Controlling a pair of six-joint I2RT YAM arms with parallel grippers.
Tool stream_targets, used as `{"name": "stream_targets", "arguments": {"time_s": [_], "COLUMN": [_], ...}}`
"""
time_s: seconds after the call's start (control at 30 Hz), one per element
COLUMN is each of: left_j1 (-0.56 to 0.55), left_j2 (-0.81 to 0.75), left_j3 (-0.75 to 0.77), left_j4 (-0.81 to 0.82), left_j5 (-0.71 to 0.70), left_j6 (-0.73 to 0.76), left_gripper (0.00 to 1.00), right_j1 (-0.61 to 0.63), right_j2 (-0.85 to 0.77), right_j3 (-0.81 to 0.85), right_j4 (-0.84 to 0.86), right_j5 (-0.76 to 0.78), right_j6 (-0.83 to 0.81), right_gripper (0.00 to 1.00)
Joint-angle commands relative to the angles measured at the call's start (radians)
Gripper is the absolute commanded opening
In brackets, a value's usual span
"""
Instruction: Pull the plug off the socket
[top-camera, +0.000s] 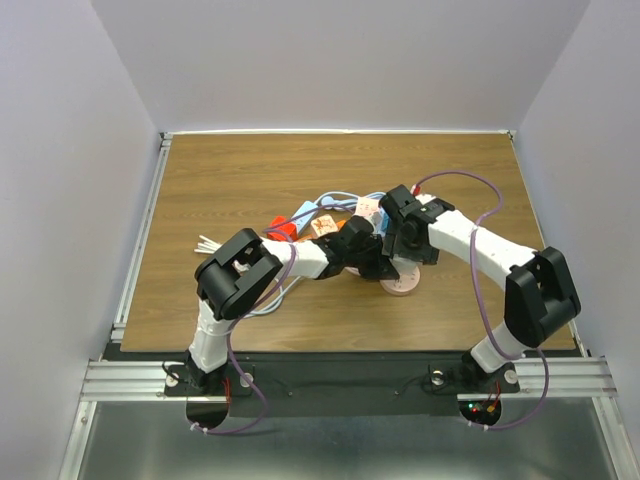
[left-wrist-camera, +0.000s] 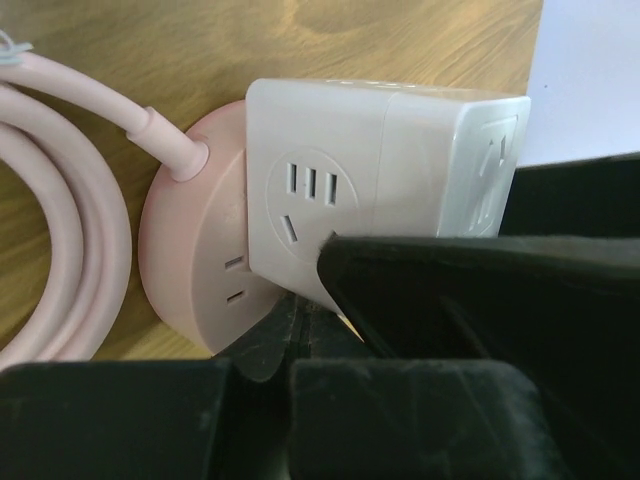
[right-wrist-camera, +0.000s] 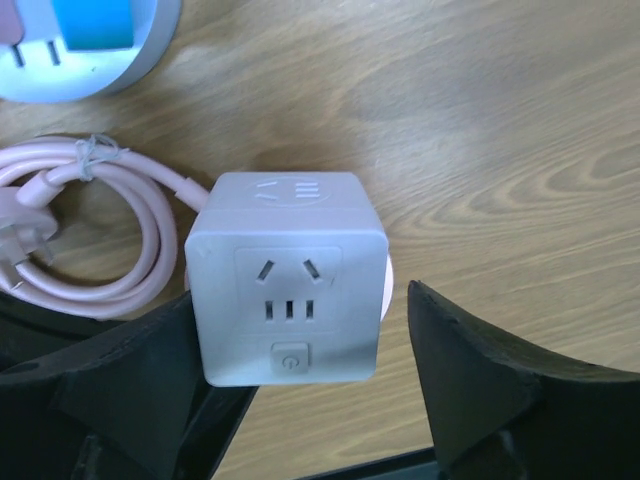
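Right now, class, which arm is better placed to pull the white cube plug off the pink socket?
Right. The right gripper, open, straddles the white cube plug, a finger on each side. The left gripper is shut, low by the pink socket.

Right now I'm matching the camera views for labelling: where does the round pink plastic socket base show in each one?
Top external: round pink plastic socket base just right of and below centre.
Left wrist: left of centre, behind the white cube plug.
Right wrist: thin sliver at the cube's right edge.
Shared landmark: wooden tabletop.
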Motion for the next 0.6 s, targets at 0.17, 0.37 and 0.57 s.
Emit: {"name": "stream_targets", "arguments": {"time_s": [0.17,0.37,0.57], "left_j1": [-0.002,-0.002,-0.002], "left_j2": [0.051,0.070,0.108], "left_j3": [0.015,0.020,0.039], "left_j4": [-0.031,-0.032,-0.040], "left_j5": [-0.043,-0.039,-0.043], "left_j6": [0.031,0.012,0.002], "left_gripper": [0.00,0.00,0.00], "right_j1": [0.010,0.010,0.009], "right_j2": [0.041,0.063,0.027], "right_j3": [0.046,0.012,0.011], "right_j4": [0.042,0.082,0.105], "right_j5": [0.048,0.023,-0.049], "right_j6": [-0.006,-0.003,-0.010], "right_gripper": [0.86,0.63,0.00]}}
